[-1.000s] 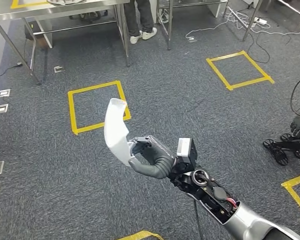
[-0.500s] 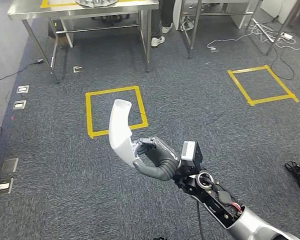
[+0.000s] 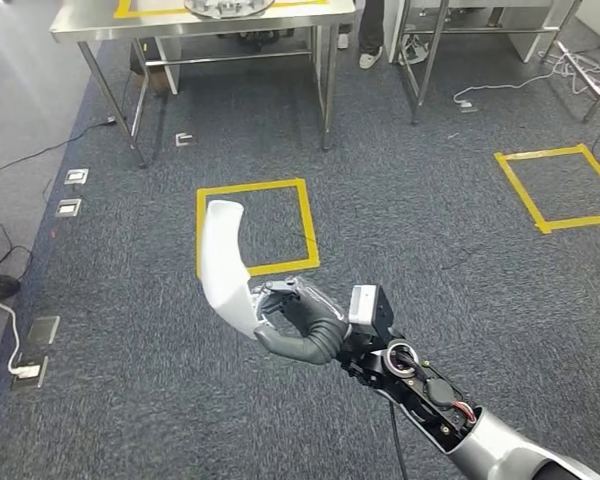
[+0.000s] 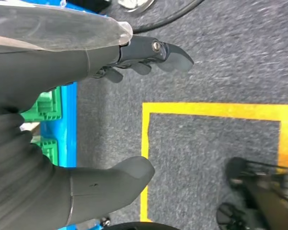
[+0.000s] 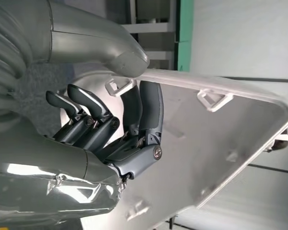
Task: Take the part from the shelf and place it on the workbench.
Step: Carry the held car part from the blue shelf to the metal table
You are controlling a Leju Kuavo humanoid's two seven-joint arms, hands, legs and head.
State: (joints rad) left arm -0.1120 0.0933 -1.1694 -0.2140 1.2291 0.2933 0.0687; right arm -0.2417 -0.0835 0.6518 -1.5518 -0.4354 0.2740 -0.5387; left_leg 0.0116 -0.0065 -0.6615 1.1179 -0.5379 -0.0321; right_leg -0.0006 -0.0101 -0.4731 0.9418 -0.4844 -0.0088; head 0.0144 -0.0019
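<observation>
carrying part point(image 3: 225, 265) to bench point(image 3: 86, 22)
our right hand point(image 3: 301, 325) fingers pinching it; bench well ahead, next we walk closer.

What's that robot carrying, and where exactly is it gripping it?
The right hand holds a curved white part by its lower end, thumb on one face and fingers on the other. The left hand holds nothing.

1. Grey carpet floor point(image 3: 131, 400) carries yellow tape squares: one square point(image 3: 255, 226) near the middle, another point(image 3: 560, 187) well apart to the right.
2. A steel workbench point(image 3: 206, 20) stands at the far side, a round metal tray point(image 3: 229, 6) on top.
3. Cables point(image 3: 508, 85) lie on the carpet; floor sockets point(image 3: 70, 192) sit left.
</observation>
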